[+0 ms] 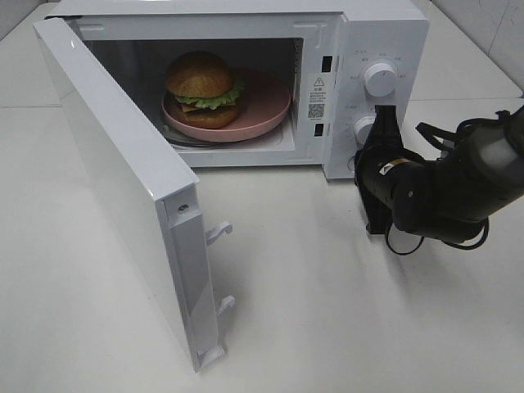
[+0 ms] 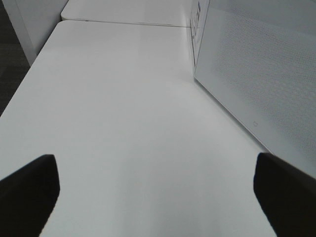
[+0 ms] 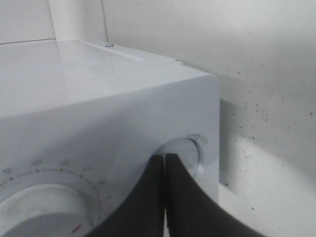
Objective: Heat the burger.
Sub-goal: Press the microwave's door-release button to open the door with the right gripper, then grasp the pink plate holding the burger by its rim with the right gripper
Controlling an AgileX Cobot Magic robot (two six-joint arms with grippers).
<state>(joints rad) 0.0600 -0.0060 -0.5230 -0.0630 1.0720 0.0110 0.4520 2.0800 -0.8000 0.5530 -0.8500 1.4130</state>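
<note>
The burger [image 1: 201, 88], with a golden bun, green lettuce and yellow cheese, sits on a pink plate [image 1: 266, 110] inside the open white microwave [image 1: 385, 33]. My right gripper [image 1: 383, 115] is shut, its tips against the lower knob [image 1: 363, 128] of the control panel. In the right wrist view the pressed-together fingers [image 3: 170, 197] meet in front of one knob [image 3: 192, 153], with another knob [image 3: 42, 210] beside it. My left gripper [image 2: 158, 190] is open over bare table, nothing between its fingertips [image 2: 29, 192]. It does not show in the exterior high view.
The microwave door [image 1: 123, 172] swings far out to the front left, latch hooks [image 1: 219, 232] on its free edge. Its mesh panel [image 2: 261, 74] stands close beside the left gripper. The upper knob [image 1: 381, 78] sits above the right gripper. White table [image 1: 327, 311] lies all around.
</note>
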